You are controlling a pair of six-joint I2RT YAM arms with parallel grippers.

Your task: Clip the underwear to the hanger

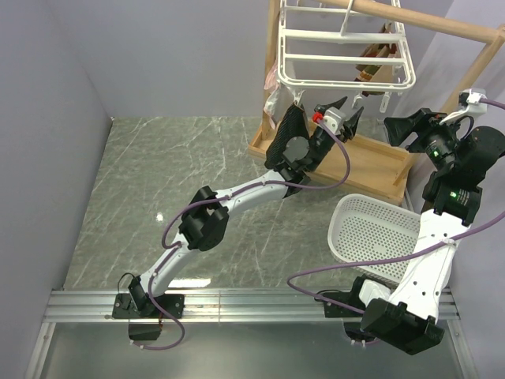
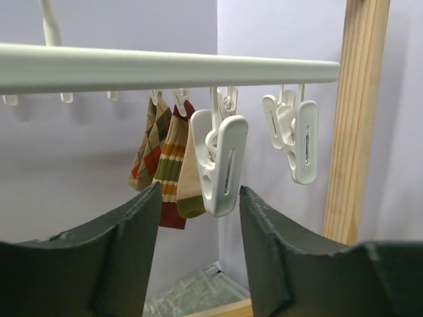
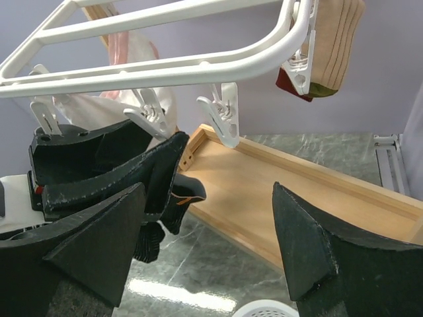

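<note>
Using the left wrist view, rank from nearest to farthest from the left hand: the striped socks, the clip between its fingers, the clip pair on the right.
1. The clip, centre, between the left hand's fingers.
2. The clip pair, right, under the hanger bar.
3. The striped socks, left of centre, partly behind the first clip.
</note>
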